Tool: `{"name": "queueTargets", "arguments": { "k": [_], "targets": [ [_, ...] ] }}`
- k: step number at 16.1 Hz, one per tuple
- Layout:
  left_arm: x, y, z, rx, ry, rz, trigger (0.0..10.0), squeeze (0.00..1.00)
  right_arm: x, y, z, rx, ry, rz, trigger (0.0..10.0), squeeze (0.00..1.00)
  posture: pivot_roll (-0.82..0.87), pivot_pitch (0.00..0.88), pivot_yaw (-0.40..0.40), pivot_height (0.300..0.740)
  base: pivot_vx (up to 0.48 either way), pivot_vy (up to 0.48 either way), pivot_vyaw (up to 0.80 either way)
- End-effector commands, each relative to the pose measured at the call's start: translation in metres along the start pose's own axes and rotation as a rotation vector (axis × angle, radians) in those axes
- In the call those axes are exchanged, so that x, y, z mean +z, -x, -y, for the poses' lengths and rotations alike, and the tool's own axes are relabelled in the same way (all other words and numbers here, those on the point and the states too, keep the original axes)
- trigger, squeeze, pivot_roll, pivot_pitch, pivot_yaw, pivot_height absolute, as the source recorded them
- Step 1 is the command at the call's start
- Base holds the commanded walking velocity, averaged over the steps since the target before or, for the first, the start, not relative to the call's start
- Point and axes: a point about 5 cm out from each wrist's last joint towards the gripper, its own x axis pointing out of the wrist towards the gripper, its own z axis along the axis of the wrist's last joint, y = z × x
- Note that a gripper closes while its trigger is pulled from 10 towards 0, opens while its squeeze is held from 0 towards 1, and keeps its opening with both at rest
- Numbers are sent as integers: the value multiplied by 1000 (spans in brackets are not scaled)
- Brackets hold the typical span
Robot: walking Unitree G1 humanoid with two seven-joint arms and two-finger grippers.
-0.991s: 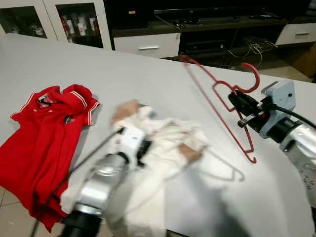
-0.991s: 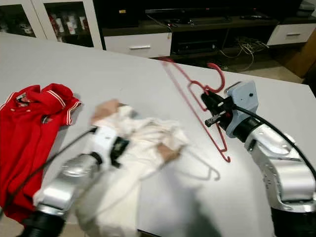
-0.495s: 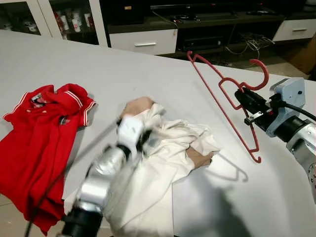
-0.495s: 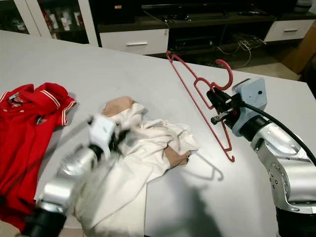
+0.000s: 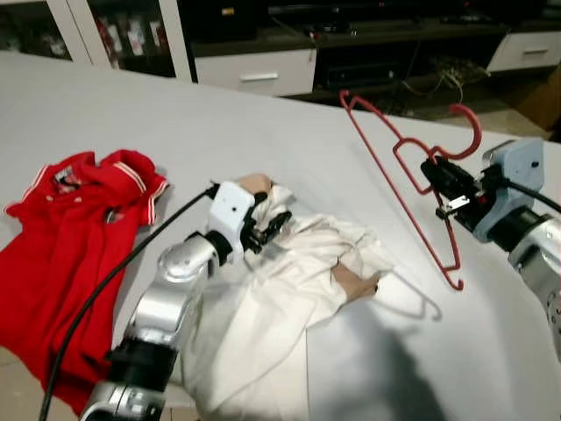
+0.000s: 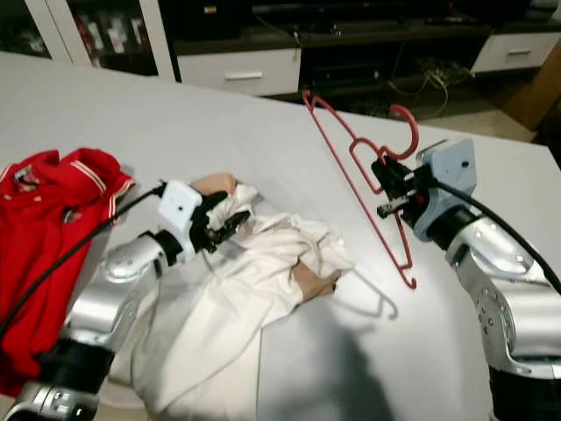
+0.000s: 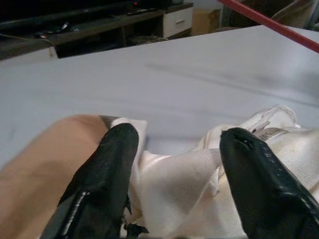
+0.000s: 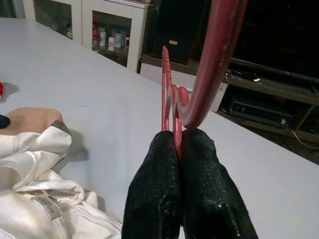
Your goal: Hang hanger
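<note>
While the right gripper [image 6: 383, 186] is pinching the stiff, light red hanger [image 5: 405, 180] below its hook, the spread left gripper [image 5: 266, 230] is straddling the limp white shirt's [image 5: 289, 307] collar.

the red hanger [image 5: 405, 167] is showing a smooth, slightly glossy coated wire. the cream garment [image 5: 289, 307] is looking like soft, matt woven cloth with smooth tan cuffs, and the red shirt [image 5: 70, 237] like matt knit cloth. the table [image 5: 219, 114] is presenting a smooth, matt pale surface. the arms are gleaming as brushed silver metal, and the right gripper [image 8: 180, 164] fingers [image 8: 154, 194] are looking finely textured, matt black.
</note>
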Motion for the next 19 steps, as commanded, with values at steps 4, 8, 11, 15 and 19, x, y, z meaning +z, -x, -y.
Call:
{"name": "queueTargets", "arguments": {
  "k": [4, 8, 11, 15, 19],
  "targets": [
    [-6, -34, 14, -82, 48, -68, 10000, 278, 6, 3, -2, -11, -2, 25, 10000, 0, -19, 116, 2, 740, 0, 0, 0],
    [-34, -39, 13, -77, 19, -299, 10000, 0, 5, 7, -5, -26, -11, 28, 10000, 0, -28, 119, 28, 740, 0, 0, 0],
    [-42, -37, 4, -3, 19, -353, 10000, 0, 3, 9, -5, -40, -20, 26, 10000, 0, -27, 118, 35, 740, 0, 0, 0],
    [-54, -35, 7, -20, 22, -429, 10000, 0, 4, 5, -7, -37, -22, 29, 10000, 0, -11, 115, 33, 740, 0, 0, 0],
    [-61, -30, 9, -24, 110, -415, 0, 0, 3, 5, -7, -35, -19, 25, 10000, 0, -6, 113, 29, 740, 0, 0, 0]
  ]
}}
